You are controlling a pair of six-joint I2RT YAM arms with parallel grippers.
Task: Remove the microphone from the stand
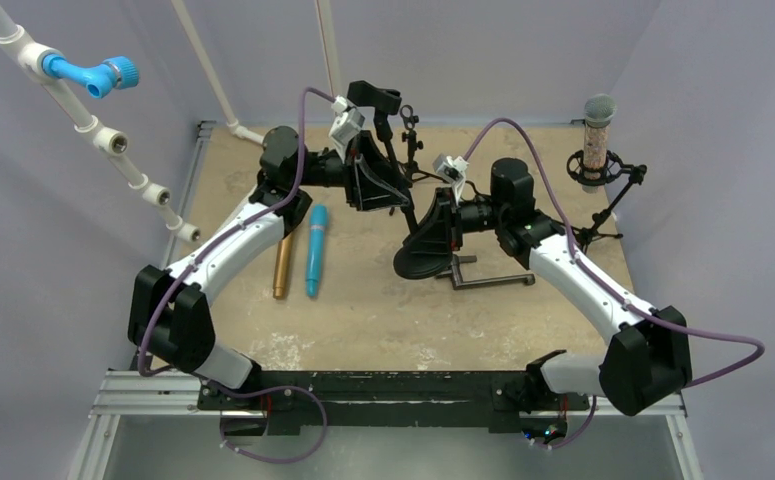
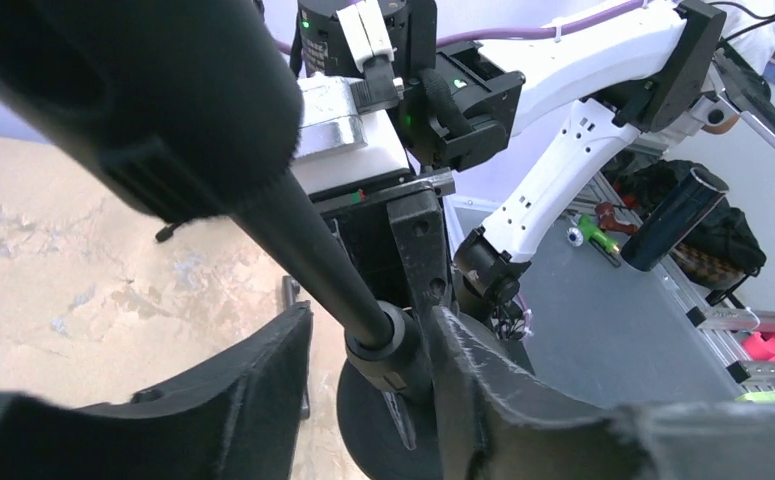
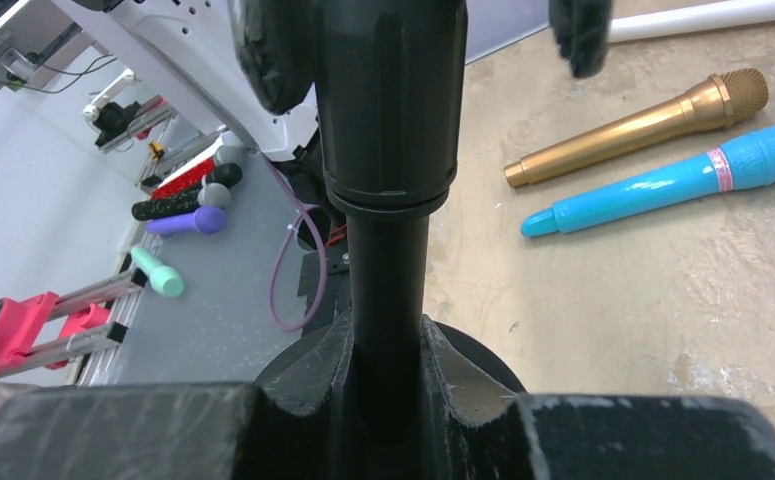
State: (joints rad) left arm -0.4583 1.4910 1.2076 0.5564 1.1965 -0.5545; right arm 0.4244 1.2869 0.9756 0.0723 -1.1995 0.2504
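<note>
The black round-based metal stand had an empty clip at its top, with no microphone in it. The right gripper was clamped on the stand's pole just above the base. The left gripper was partly open, its 2 fingers straddling the pole collar, 1 touching it. A gold metallic microphone and a bright blue plastic microphone lay left of the stand.

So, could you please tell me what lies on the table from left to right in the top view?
Gold microphone, blue microphone, upright microphone in its shock mount.
</note>
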